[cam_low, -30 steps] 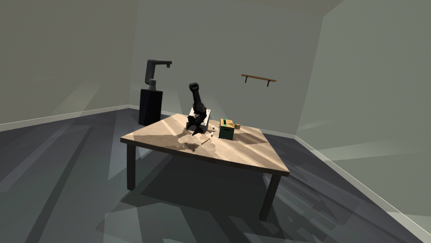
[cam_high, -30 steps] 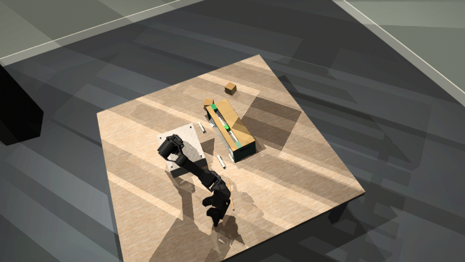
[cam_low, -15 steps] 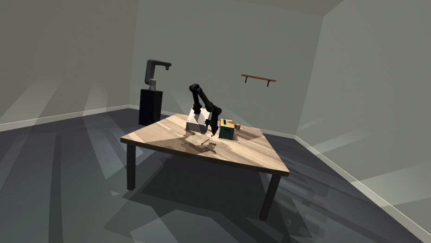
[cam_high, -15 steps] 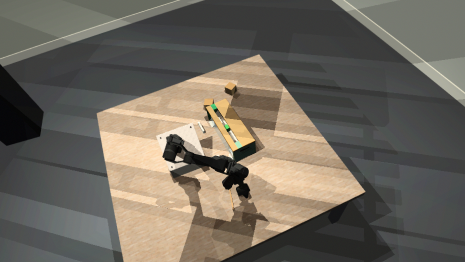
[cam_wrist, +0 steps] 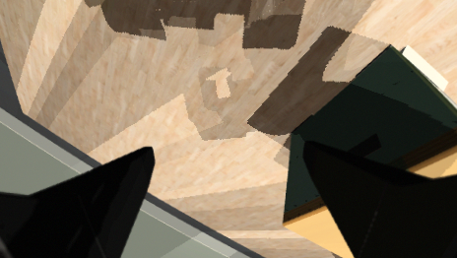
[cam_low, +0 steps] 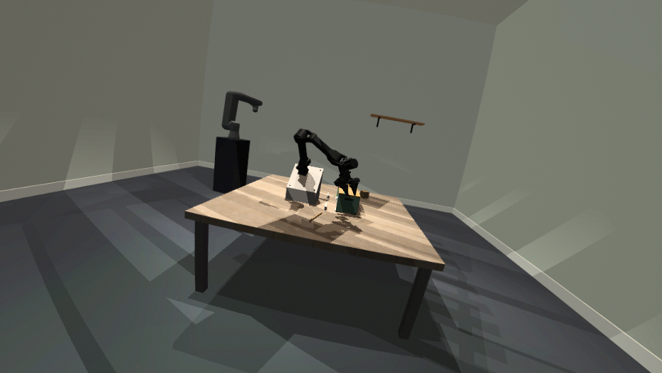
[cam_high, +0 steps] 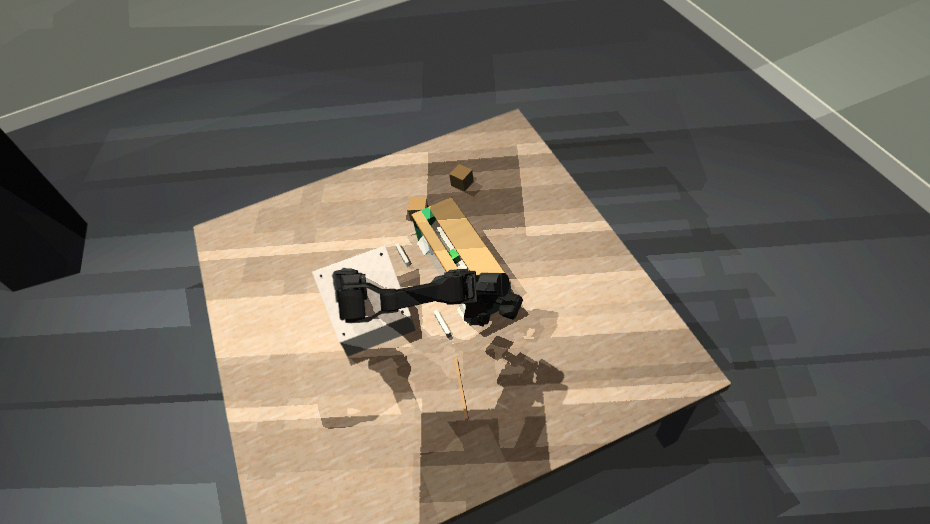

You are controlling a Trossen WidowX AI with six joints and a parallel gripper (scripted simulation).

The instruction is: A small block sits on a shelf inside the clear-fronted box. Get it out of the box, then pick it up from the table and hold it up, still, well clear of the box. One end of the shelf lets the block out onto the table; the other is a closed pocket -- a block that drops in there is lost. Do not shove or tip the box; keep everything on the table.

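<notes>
Overhead, the black claw (cam_high: 491,312) gapes empty beside the tan-topped, dark-green oblong box (cam_high: 465,237); wood-grain table (cam_high: 618,338).

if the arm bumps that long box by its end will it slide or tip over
The box is long and low, lying flat on the table, so it would more likely slide or pivot than tip. The open gripper hangs over its near end, so a sideways knock there might swing it round.
</notes>
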